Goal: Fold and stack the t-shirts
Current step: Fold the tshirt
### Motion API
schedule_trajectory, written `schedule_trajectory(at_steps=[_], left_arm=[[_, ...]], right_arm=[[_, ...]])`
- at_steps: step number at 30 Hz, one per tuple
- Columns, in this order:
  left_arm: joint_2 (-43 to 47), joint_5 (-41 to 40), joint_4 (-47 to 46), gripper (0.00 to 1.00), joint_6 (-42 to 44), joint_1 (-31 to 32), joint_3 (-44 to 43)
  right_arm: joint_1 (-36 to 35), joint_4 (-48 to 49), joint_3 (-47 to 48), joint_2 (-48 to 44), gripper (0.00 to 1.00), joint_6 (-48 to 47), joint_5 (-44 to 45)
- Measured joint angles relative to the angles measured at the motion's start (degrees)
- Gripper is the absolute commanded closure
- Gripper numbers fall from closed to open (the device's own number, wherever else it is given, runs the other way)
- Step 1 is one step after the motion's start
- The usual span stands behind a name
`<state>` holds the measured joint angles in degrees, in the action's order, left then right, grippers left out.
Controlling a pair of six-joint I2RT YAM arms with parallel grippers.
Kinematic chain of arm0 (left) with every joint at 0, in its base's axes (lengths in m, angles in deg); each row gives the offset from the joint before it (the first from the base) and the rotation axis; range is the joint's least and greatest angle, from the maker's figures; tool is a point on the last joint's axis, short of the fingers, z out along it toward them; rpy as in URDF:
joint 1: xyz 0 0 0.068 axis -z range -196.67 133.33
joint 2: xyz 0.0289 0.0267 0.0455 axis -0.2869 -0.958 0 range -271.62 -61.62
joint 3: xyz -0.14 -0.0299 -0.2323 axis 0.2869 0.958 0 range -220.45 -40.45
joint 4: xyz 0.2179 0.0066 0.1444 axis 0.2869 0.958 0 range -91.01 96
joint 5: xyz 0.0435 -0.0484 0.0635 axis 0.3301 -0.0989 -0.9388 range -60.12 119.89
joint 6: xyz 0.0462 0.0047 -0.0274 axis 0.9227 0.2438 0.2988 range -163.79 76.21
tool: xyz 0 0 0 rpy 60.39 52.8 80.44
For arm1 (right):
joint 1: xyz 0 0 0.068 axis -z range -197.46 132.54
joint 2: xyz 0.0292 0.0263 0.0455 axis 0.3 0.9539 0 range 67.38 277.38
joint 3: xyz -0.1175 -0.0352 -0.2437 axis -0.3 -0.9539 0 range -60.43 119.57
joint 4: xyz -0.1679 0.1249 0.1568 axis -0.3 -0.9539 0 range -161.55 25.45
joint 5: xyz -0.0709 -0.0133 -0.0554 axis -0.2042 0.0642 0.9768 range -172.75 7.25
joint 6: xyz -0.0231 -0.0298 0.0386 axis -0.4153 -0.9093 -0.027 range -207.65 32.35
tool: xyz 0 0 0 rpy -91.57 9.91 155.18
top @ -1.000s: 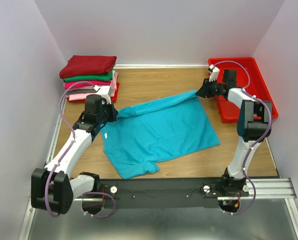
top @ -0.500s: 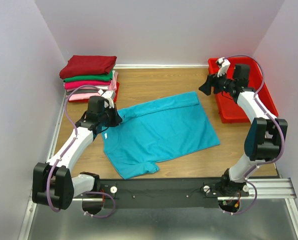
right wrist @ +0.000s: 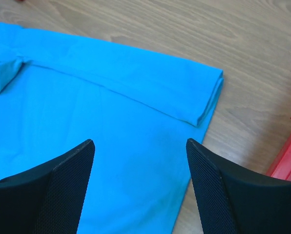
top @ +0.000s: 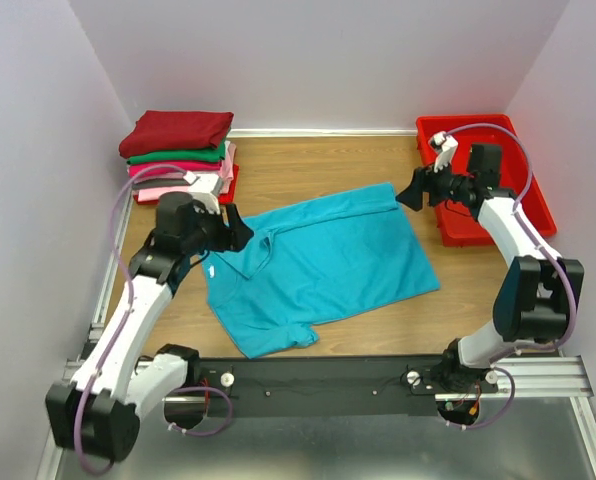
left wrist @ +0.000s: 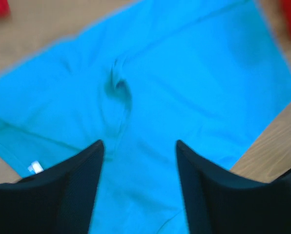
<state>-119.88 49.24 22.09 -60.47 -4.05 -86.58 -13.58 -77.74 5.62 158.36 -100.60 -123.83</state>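
Teal tee (top: 328, 265) flat on worktop (top: 308, 165), long axis left–right, far edge folded over. Open, empty left hand (top: 236, 230) over collar end; open, empty right hand (top: 408, 190) at far-right corner. Folded stack (top: 178, 150) far left, nearer left hand.

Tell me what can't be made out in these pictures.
Top view: the left end effector hides the teal t-shirt corner beneath it.
Top view: the folded stack shows only the edges of the shirts under the dark red one.
Left wrist view: blurred, so the white tag is unreadable.
Right wrist view: the red bin is cut off by the right edge.
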Motion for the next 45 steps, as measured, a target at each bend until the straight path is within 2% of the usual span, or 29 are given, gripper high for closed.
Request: schedule_trajectory(at_steps=[4,7,10,16,17,18,25,32,37,42,45], left_arm=[[6.8,0.0,-3.9,0.26,0.1,0.0,-2.3],[4.6,0.3,-6.6,0.27,-0.1,0.0,-2.5],[-3.9,0.5,-8.0,0.34,-0.7,0.2,-1.9],[-21.6,-4.4,-8.3,0.36,-2.0,3.3,-3.1],[-24.5,-5.6,-8.6,0.40,-2.4,4.3,-3.9],[-26.0,-6.2,-8.8,0.44,-2.7,5.0,-4.4],[-35.0,-10.7,-10.6,0.46,-3.5,8.0,-9.8],[-39.3,-12.3,-11.1,0.46,-3.1,9.7,-12.1],[-41.6,-10.5,-11.4,0.46,-2.0,11.5,-12.7],[-41.1,-7.6,-11.3,0.45,-1.0,13.6,-12.7],[-37.8,-6.4,-10.8,0.44,-0.4,14.1,-12.1]], right_arm=[[0.0,-6.6,0.0,-3.5,0.18,-7.2,-4.2],[0.0,-12.7,-0.1,-4.2,0.18,-12.4,-6.1],[0.0,-18.1,-1.8,-5.5,0.19,-16.4,-6.2],[0.0,-22.5,-4.4,-8.0,0.19,-17.2,-6.4],[0.0,-22.6,-4.8,-8.3,0.19,-17.2,-6.6],[0.0,-22.8,-5.4,-8.5,0.19,-17.2,-6.7],[0.0,-23.5,-9.4,-8.5,0.19,-17.2,-7.6],[0.0,-23.7,-10.6,-8.5,0.20,-17.2,-8.2],[0.0,-23.8,-10.8,-8.8,0.20,-17.3,-8.3],[0.0,-23.8,-11.3,-9.9,0.20,-17.8,-8.3],[0.0,-23.9,-11.6,-10.5,0.20,-18.4,-8.3]])
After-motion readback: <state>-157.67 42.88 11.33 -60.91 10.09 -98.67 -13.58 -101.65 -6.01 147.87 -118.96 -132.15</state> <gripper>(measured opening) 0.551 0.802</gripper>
